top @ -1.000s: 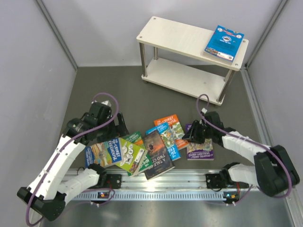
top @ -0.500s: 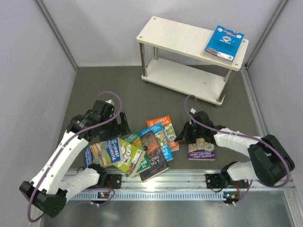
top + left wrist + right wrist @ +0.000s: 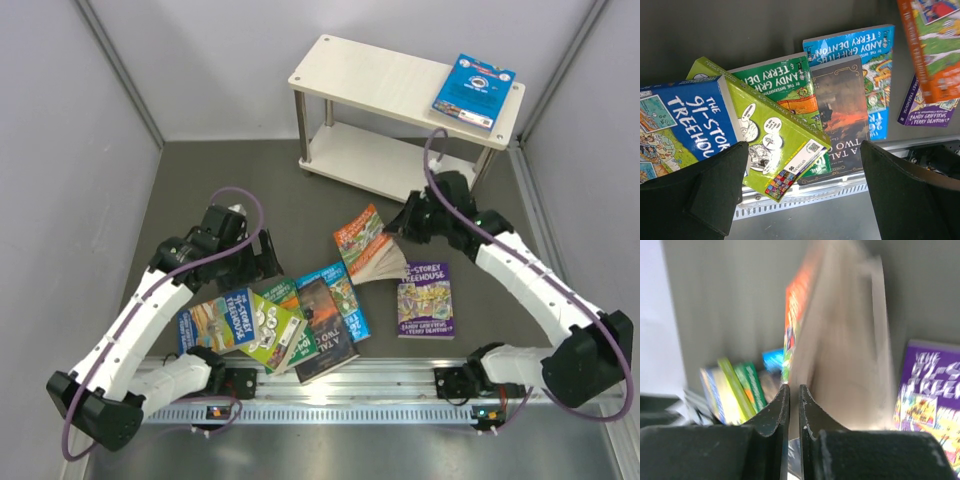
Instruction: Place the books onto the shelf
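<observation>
Between the near pile (image 3: 290, 320) and the far shelf (image 3: 380, 75), my right hand (image 3: 401, 228) is clamped on the orange book (image 3: 362, 240), clear of the worktop (image 3: 230, 190); next, I judge, carry it onto the shelf.

A dark grey matte bench (image 3: 230, 170) is closed in by 3 plain, pale lilac-grey walls, left (image 3: 50, 150), back (image 3: 220, 60) and right (image 3: 605, 170), with 2 slanting grey metal strips (image 3: 120, 72) marking the rear corners. A ribbed silver aluminium rail (image 3: 380, 378) runs along the near edge. The light is soft and even, with faint shadows.
</observation>
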Motion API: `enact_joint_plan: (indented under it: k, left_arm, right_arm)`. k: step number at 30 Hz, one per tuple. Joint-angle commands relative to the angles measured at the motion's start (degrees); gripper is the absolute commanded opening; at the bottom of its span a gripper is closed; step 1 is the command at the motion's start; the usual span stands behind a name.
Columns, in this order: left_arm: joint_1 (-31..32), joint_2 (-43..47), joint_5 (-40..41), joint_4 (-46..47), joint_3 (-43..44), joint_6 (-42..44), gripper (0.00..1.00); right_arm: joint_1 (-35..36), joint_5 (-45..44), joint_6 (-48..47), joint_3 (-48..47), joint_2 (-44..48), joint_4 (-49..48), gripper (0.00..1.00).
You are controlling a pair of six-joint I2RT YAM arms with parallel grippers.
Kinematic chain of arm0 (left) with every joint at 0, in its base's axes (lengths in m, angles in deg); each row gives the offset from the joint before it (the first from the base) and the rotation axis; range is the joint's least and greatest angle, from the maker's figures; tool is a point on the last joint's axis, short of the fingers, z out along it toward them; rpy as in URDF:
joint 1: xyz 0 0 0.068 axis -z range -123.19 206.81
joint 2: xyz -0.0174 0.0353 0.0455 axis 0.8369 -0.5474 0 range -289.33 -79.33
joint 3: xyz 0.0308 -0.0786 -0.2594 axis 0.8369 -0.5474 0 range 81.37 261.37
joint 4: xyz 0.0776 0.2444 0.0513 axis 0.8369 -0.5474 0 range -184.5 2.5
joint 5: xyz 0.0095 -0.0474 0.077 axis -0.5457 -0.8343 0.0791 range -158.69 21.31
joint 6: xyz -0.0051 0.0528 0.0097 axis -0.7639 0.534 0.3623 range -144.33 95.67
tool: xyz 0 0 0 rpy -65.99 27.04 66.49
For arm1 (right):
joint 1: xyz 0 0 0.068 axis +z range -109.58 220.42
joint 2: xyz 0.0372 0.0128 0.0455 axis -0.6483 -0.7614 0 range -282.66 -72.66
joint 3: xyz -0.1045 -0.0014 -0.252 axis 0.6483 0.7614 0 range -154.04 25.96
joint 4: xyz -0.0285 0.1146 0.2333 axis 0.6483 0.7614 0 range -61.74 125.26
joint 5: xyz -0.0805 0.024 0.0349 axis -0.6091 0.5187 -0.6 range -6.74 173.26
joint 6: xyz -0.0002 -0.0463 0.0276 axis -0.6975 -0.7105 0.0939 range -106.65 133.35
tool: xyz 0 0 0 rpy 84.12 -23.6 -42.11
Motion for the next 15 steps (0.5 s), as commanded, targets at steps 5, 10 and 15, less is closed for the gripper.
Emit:
enact_joint_plan:
  k: [5, 10, 15]
  left_arm:
    - [-0.05, 0.98, 0.5, 2.94, -0.14, -0.16, 0.99]
    - [-0.05, 1.42, 0.5, 2.85, -0.67, -0.42, 0.99]
    - [-0.05, 1.59, 1.37, 2.68, -0.41, -0.07, 0.99]
  right_arm:
    - [-10.94, 2.97, -0.86, -17.63, -2.82, -0.54, 0.0]
    - [-15.7, 4.29, -1.74, -23.81, -6.33, 1.31, 0.0]
    - [-15.27, 10.5, -3.49, -21.54, -6.08, 4.3, 0.0]
